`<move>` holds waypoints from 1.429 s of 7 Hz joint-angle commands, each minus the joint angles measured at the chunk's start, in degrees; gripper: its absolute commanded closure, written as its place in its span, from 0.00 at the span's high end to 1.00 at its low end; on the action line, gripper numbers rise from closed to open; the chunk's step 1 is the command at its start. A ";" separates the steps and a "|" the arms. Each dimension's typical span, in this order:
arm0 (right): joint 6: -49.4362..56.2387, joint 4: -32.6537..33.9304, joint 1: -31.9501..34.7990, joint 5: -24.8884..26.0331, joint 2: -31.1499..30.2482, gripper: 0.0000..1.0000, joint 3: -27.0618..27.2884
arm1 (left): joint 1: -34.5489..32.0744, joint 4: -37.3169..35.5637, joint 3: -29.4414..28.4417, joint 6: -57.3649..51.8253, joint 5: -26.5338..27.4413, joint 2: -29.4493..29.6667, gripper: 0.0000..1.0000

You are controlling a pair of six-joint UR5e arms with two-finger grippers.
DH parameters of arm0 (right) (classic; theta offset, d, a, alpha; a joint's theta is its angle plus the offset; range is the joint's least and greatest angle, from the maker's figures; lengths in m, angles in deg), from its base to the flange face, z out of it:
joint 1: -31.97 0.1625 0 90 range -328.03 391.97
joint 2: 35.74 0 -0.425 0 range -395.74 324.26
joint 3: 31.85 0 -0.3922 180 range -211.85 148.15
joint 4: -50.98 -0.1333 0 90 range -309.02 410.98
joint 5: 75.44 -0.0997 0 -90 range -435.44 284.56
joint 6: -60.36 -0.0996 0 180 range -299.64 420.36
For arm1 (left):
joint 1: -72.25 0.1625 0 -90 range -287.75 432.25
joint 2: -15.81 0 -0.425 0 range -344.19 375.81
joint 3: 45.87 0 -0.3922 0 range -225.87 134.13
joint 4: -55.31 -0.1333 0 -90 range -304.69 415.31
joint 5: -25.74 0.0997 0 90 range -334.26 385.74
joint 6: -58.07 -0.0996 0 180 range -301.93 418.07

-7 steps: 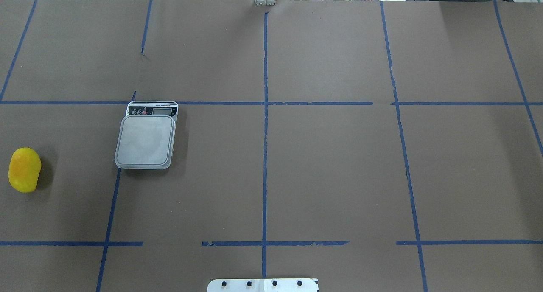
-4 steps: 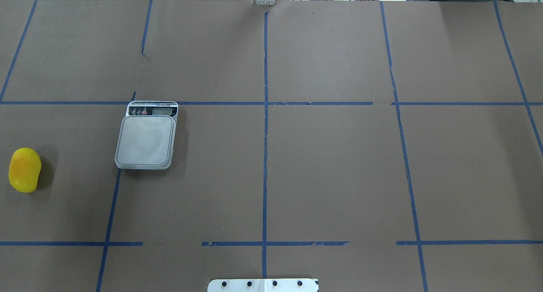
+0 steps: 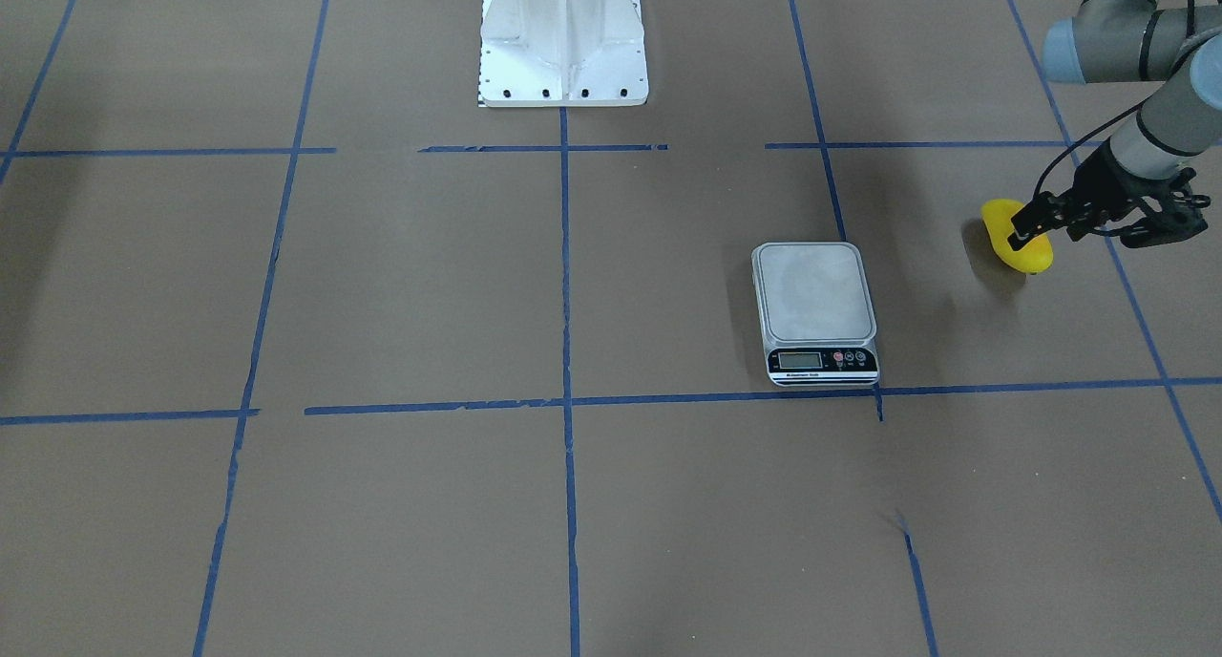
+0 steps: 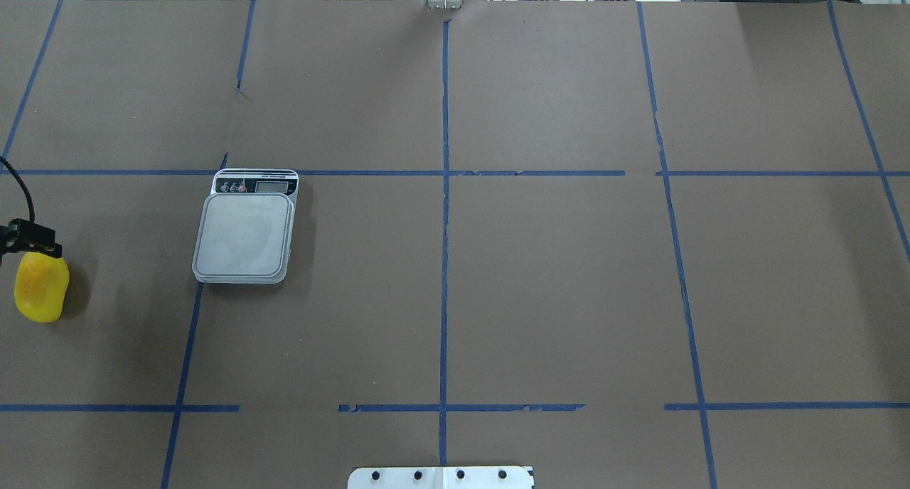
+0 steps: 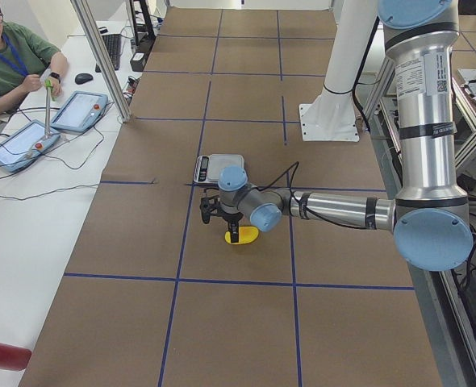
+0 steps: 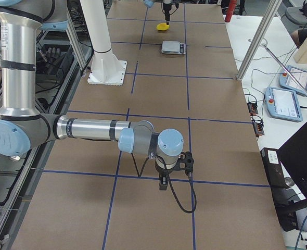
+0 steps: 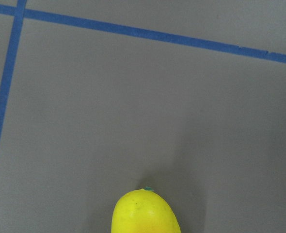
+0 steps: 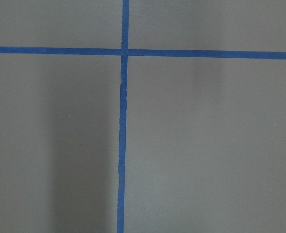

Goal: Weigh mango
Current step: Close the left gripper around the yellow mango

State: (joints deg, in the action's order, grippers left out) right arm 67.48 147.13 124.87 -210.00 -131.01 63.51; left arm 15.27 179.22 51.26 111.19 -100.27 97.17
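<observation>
The yellow mango (image 4: 41, 286) lies on the brown table at the far left; it also shows in the front view (image 3: 1017, 240) and at the bottom of the left wrist view (image 7: 145, 213). The scale (image 4: 244, 234) stands to its right with a bare steel platform. My left gripper (image 3: 1141, 225) hovers just outboard of the mango and its jaws look open and empty. Its black wrist camera (image 4: 32, 237) is over the mango's far end. My right gripper (image 6: 171, 167) shows only in the right side view, high over the table far from both; I cannot tell its state.
The table is brown paper with blue tape lines (image 4: 444, 261). The robot's white base (image 3: 563, 41) stands at the middle of the near edge. An operator (image 5: 12, 56) sits beyond the far edge with tablets.
The left arm's black wrist camera and cable have come into the overhead view from the left edge, next to the mango. The mango and the scale have not moved.
</observation>
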 commanded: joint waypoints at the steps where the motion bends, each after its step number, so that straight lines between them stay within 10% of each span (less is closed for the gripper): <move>1: 0.00 0.00 0.00 0.00 0.00 1.00 0.00 | 2.21 0.45 -1.23 0.15 0.77 0.02 1.00; 4: 0.00 0.00 0.00 0.00 0.00 1.00 0.00 | 4.50 0.45 -2.90 -0.29 0.77 0.11 1.00; 6: 0.00 0.00 0.00 0.00 0.00 1.00 0.00 | 4.42 0.19 -2.39 -1.08 0.68 0.11 0.07; 8: 0.00 0.00 0.00 0.00 0.00 1.00 0.00 | 3.28 -3.12 4.07 -2.58 -0.02 -0.33 0.00; 10: 0.00 0.00 0.00 0.00 0.00 1.00 0.00 | 2.31 -22.12 13.83 -6.85 -0.02 3.42 0.00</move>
State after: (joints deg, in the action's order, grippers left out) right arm 67.48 147.12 124.87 -210.00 -131.01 63.51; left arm 18.19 168.19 59.30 107.37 -100.25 98.25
